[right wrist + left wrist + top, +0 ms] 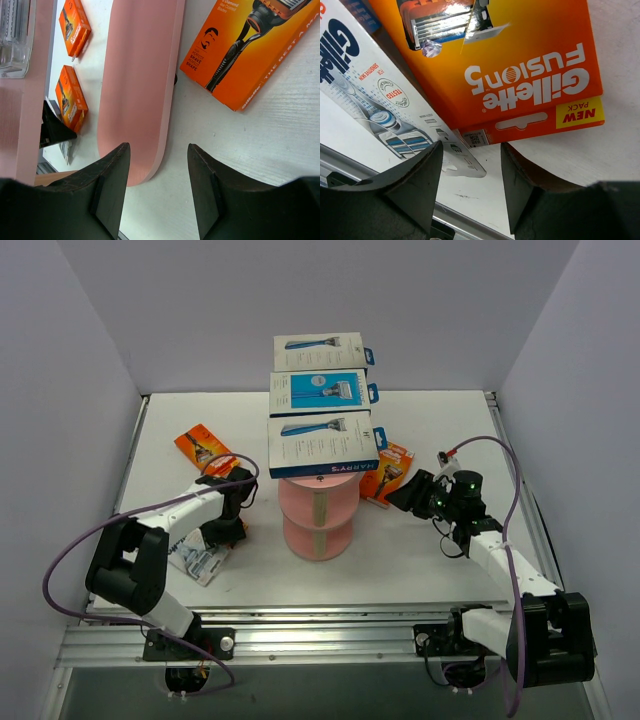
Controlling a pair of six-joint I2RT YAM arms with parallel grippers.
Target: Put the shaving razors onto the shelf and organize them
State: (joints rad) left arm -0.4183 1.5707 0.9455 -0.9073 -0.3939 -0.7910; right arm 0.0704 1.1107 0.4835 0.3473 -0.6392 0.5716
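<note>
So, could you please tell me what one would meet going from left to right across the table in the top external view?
Orange razor pack → pink shelf, bearing three Harry's boxes on its top tier → second orange pack.

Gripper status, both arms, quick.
Left gripper: open, holding nothing, orange Gillette pack just ahead.
Right gripper: open, holding nothing, by the shelf.
</note>
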